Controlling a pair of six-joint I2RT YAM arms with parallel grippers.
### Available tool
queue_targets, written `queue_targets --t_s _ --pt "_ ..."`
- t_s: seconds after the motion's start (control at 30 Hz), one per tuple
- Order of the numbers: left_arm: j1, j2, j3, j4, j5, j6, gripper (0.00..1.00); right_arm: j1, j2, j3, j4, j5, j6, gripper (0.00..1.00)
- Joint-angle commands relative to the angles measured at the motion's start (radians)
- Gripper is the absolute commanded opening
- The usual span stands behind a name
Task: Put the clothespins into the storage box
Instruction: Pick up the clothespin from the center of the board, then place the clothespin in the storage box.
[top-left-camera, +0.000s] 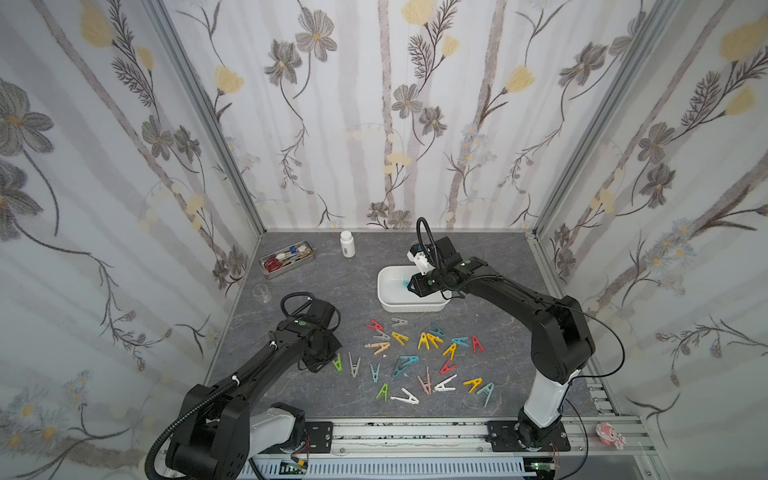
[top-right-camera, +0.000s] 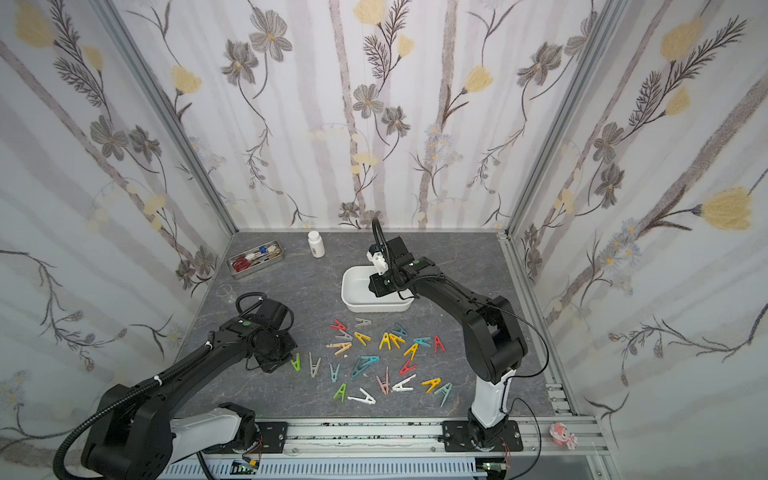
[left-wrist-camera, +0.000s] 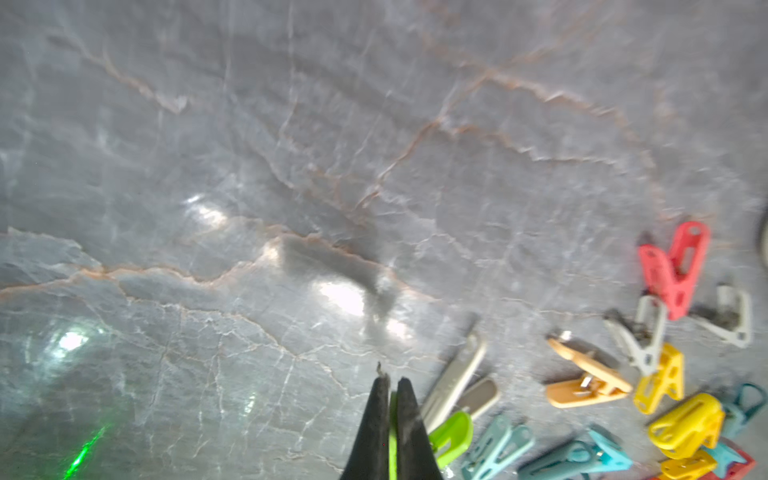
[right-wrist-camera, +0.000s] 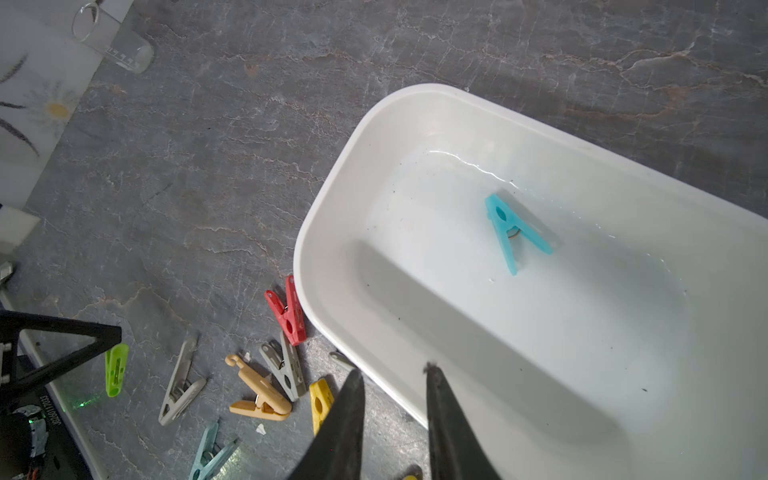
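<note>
Grey marble tabletop (left-wrist-camera: 249, 166): left hand (left-wrist-camera: 392, 382) clenches green clothespin (left-wrist-camera: 453, 432); right hand (right-wrist-camera: 392, 371) released above storage box (right-wrist-camera: 353, 174).

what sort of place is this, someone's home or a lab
Likely a robot test booth, not a home: two arms bolted to an aluminium rail, flowered panels in metal frames, a small marble-look tabletop.

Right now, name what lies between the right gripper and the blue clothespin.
Between the right gripper and blue clothespin: only the storage box rim and its bare floor, per the right wrist view.
</note>
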Motion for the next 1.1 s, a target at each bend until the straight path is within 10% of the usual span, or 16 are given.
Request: queue_targets --t_s 0.0,1.07 --pt "-0.001 0.029 0.082 0.018 -0.025 0.029 0.03 0.000 -0.042 -0.019 0.036 -0.007 0.002 0.28" --pt "-0.203 0.885 1.021 0.270 0.050 0.348 0.01 -0.087 -0.641 -0.568 -0.060 0.118 0.281 0.28"
